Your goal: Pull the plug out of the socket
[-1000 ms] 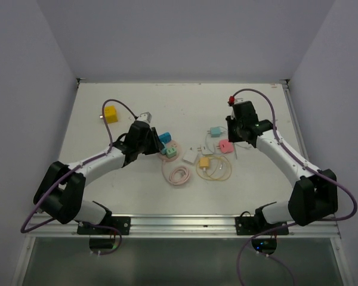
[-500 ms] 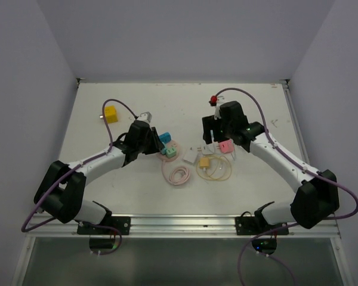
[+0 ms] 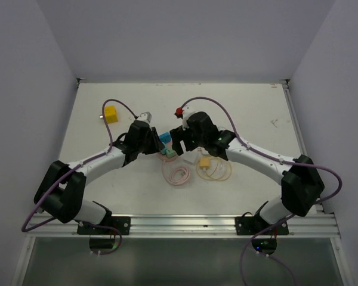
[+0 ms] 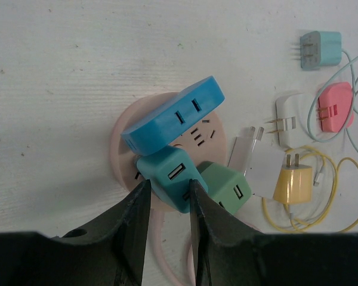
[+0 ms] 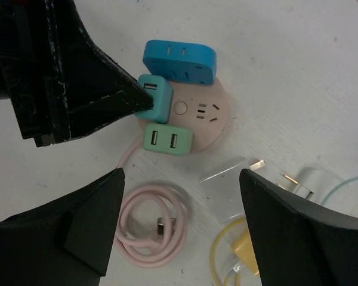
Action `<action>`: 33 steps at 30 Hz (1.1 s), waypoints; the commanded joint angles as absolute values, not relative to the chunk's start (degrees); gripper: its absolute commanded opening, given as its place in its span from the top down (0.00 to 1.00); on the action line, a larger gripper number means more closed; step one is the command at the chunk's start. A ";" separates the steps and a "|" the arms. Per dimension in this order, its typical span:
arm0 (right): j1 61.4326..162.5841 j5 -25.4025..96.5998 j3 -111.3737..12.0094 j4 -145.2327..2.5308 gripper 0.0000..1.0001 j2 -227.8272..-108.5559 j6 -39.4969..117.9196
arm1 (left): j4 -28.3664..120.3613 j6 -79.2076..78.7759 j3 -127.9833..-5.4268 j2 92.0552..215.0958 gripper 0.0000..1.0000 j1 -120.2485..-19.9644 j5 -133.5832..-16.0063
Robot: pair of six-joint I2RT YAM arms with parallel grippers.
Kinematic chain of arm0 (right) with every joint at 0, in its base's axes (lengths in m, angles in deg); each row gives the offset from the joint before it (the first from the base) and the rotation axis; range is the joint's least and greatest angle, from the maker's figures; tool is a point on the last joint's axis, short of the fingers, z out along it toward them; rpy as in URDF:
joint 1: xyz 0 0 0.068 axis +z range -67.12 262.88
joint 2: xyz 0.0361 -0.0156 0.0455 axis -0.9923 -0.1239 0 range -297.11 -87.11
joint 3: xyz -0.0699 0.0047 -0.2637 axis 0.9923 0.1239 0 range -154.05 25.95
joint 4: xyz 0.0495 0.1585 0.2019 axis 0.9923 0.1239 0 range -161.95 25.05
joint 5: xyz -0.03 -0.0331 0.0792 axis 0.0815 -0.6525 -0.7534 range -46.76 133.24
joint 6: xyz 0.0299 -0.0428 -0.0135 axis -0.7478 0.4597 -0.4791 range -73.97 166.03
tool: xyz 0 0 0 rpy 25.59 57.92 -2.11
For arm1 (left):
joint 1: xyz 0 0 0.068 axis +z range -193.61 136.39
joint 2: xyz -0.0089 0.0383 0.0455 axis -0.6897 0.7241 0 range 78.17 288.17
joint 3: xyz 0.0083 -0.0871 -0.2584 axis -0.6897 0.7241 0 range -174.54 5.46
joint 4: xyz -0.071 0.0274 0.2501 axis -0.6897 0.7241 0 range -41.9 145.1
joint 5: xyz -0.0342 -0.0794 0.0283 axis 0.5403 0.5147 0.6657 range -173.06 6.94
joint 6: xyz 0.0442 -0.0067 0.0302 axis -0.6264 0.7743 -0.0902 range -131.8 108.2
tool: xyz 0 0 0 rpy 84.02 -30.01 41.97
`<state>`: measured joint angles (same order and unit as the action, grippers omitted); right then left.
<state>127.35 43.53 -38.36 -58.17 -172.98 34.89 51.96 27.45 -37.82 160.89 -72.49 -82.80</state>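
A round pink socket (image 4: 122, 149) lies mid-table with three plugs in it: a blue one (image 4: 173, 116), a teal plug (image 4: 167, 173) and a green one (image 4: 227, 187). My left gripper (image 4: 169, 186) is shut on the teal plug, one finger on each side. In the right wrist view the socket (image 5: 212, 119) lies below with the teal plug (image 5: 158, 98) at its left rim, and the left gripper's fingers (image 5: 89, 89) reach it from the left. My right gripper (image 5: 182, 176) hangs open just above the socket, holding nothing. In the top view the two grippers (image 3: 161, 145) (image 3: 179, 143) meet over the socket (image 3: 167, 152).
The socket's coiled pink cable (image 5: 152, 229) lies in front of it. To the right lie loose plugs: a clear one (image 4: 241, 152), white (image 4: 286, 116), pink (image 4: 334, 107), pale teal (image 4: 322, 49), and a yellow charger (image 4: 292, 179) with its cable. A yellow cube (image 3: 111, 114) sits at back left.
The right arm has swung left from the loose plugs to above the socket, and its jaws have opened wide. The left arm and its grip have not moved.
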 commanded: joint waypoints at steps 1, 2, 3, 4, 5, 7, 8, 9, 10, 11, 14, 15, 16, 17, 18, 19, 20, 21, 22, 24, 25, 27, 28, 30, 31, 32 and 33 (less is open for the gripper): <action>130.25 42.97 -40.93 -63.50 0.18 -176.66 34.52 | 67.35 23.01 -32.94 165.53 0.65 -72.00 -86.05; 130.86 43.06 -41.11 -64.03 0.19 -177.45 34.16 | 67.18 23.01 -32.86 165.53 0.65 -72.00 -86.04; 131.30 44.28 -41.20 -64.82 0.19 -179.03 33.38 | 67.17 23.01 -32.86 165.53 0.65 -72.00 -85.87; 131.57 44.90 -41.20 -65.26 0.20 -179.74 32.85 | 67.09 23.01 -32.94 165.62 0.65 -72.00 -85.87; 132.09 45.61 -40.85 -65.88 0.20 -180.27 32.41 | 67.09 23.01 -32.86 165.62 0.65 -72.00 -85.87; 132.71 47.27 -40.50 -67.81 0.21 -181.94 31.53 | 67.00 23.01 -32.77 165.71 0.65 -72.00 -85.78; 132.98 47.72 -40.15 -68.51 0.21 -182.55 31.44 | 66.91 23.01 -32.68 165.71 0.65 -72.00 -85.69; 133.07 48.33 -39.97 -69.74 0.22 -183.69 31.35 | 66.82 23.01 -32.59 165.53 0.65 -72.00 -85.69; 133.42 48.77 -40.14 -70.01 0.23 -184.49 31.26 | 66.82 23.01 -32.51 165.45 0.65 -72.00 -85.61; 133.42 49.04 -40.23 -70.36 0.23 -185.19 31.26 | 66.73 23.10 -32.42 165.44 0.65 -72.00 -85.60; 133.77 50.53 -40.06 -71.59 0.27 -187.39 31.00 | 66.56 23.01 -32.15 165.71 0.65 -72.00 -85.60; 133.94 50.88 -39.88 -73.16 0.28 -187.74 30.82 | 66.56 23.01 -32.15 165.80 0.65 -72.00 -85.43; 133.95 51.84 -39.70 -73.44 0.31 -188.35 30.82 | 66.47 23.01 -32.15 165.88 0.65 -72.00 -85.34; 133.86 52.29 -39.79 -73.79 0.32 -188.80 30.82 | 66.47 23.01 -32.15 165.88 0.65 -72.00 -85.43; 133.86 52.73 -39.70 -73.97 0.34 -189.06 30.99 | 66.47 23.01 -32.07 165.88 0.65 -72.00 -85.34; 133.95 52.99 -39.70 -74.14 0.36 -189.24 31.08 | 66.30 23.01 -32.07 165.80 0.65 -72.00 -85.34; 133.95 53.34 -39.44 -74.40 0.40 -189.59 31.17 | 66.38 23.01 -31.98 165.80 0.65 -72.00 -85.34; 133.95 53.26 -39.44 -74.76 0.43 -189.77 31.35 | 66.38 23.01 -32.06 165.88 0.65 -72.00 -85.25; 133.95 53.09 -39.26 -75.02 0.46 -189.94 31.35 | 66.38 23.01 -32.07 165.97 0.65 -72.00 -85.25; 133.86 52.38 -39.26 -75.11 0.60 -190.12 31.61 | 66.38 23.01 -31.98 166.15 0.65 -72.00 -85.34; 134.03 52.12 -39.44 -75.02 0.69 -190.03 31.70 | 66.38 23.01 -31.89 166.32 0.65 -72.00 -85.34; 134.21 51.33 -39.70 -74.76 0.89 -189.51 32.05 | 66.47 23.10 -31.89 166.67 0.65 -72.00 -85.34; 134.47 51.24 -39.70 -74.67 0.96 -189.33 32.14 | 66.82 23.18 -31.89 166.85 0.65 -72.00 -85.34; 134.91 51.06 -40.23 -74.41 1.00 -188.28 32.66 | 67.00 23.36 -31.89 167.38 0.65 -72.00 -85.69; 135.26 51.15 -40.32 -74.41 1.00 -188.01 32.75 | 67.17 23.45 -31.89 167.55 0.65 -72.00 -85.78; 135.53 51.06 -40.58 -74.58 1.00 -187.66 32.93 | 67.17 23.45 -31.72 167.64 0.65 -72.00 -85.78; 135.61 51.24 -40.84 -74.76 1.00 -187.05 33.19 | 67.17 23.54 -31.71 167.82 0.65 -72.00 -85.69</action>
<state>134.26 51.67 -38.65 -71.08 -189.81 32.44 50.14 27.54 -37.01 161.41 -72.16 -81.73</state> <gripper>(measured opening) 0.477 0.349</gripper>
